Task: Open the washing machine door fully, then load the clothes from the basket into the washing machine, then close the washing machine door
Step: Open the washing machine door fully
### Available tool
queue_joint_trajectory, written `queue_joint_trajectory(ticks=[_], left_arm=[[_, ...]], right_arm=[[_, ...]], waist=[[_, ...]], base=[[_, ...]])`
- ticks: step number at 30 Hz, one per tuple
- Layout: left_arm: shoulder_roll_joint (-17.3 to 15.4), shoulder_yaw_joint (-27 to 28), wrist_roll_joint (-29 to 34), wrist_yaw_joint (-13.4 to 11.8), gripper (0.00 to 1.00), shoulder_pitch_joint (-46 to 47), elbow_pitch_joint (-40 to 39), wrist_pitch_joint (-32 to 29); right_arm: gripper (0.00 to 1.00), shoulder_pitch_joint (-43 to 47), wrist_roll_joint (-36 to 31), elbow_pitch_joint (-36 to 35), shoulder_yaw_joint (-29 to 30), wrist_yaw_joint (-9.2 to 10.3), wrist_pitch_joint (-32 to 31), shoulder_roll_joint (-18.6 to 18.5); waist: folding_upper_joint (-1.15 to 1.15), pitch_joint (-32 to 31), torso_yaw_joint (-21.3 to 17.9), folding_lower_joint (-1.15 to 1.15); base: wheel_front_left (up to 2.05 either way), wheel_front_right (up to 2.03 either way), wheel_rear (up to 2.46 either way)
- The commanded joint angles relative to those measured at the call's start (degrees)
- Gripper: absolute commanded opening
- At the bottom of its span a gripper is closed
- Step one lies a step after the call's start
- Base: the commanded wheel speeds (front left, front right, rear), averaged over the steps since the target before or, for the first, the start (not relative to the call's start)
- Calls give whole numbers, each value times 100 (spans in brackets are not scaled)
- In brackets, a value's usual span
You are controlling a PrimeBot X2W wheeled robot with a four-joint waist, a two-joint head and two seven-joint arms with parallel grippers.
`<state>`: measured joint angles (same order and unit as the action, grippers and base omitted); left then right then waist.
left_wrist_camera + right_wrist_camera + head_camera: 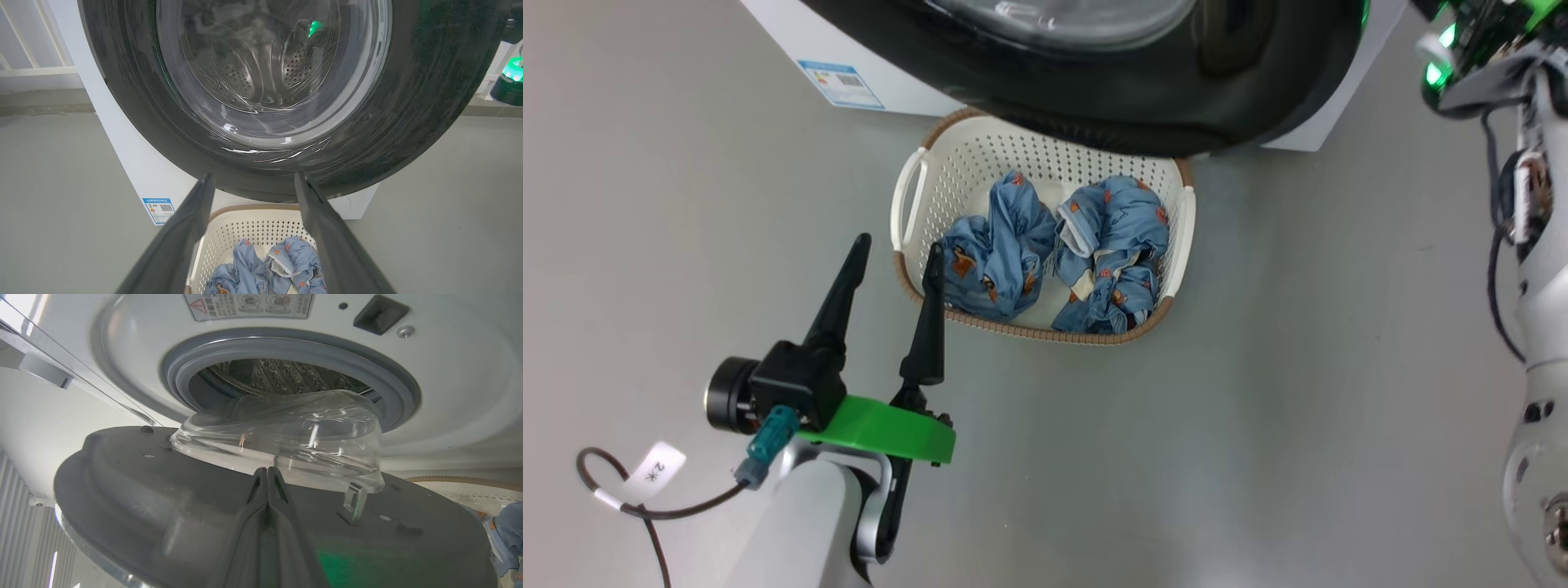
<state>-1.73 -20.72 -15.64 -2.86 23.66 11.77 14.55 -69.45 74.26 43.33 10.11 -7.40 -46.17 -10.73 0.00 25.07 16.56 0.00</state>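
Observation:
The washing machine door [1143,106], black-rimmed, stands partly open and overhangs the far end of the basket [980,155]. Two bundles of blue printed clothes [1001,253] lie in the basket. My left gripper [898,243] is open and empty, its fingertips over the basket's left rim. In the left wrist view that gripper [254,176] points at the door [408,122] above the basket [245,228]. My right gripper [267,469] is shut and empty, lying along the door's dark inner face [143,490], tips at the foot of the glass bowl [286,433]. Behind it are the gasket [286,347] and drum [278,375].
The white washing machine [784,33] carries a blue sticker [841,84] low on its front. My right arm [1535,286] runs down the right edge of the head view. Bare grey floor surrounds the basket. A white railing [36,69] stands beyond the machine.

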Motion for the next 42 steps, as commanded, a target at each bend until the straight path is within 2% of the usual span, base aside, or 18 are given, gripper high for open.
queue_joint_trajectory(ticks=[1,7,13,18,27,42], left_arm=[[-115,210,68,-45,100,-116,-89,45],[-115,248,48,-5,100,-238,-46,45],[-115,251,52,28,100,-346,-31,45],[-115,241,70,66,100,-456,37,45],[-115,217,78,146,100,-667,173,45],[-115,143,134,315,100,-989,375,45]], right_arm=[[0,182,27,-322,-89,-9,-150,327],[0,885,-28,-938,-68,-9,-328,546],[0,1460,-199,-1417,-71,-9,-99,714],[0,1978,-82,-1717,-222,-9,-44,778],[0,2647,818,-1689,-1150,-9,689,784],[0,3342,1843,-1632,-2658,-9,1557,785]], waist=[[0,-126,-30,0],[0,-371,-34,0],[0,-598,-31,0],[0,-850,-31,0],[0,-1282,3,0],[0,-1894,166,0]], base=[[0,0,0],[0,0,0],[0,0,0],[0,0,0],[0,0,0],[0,0,0]])
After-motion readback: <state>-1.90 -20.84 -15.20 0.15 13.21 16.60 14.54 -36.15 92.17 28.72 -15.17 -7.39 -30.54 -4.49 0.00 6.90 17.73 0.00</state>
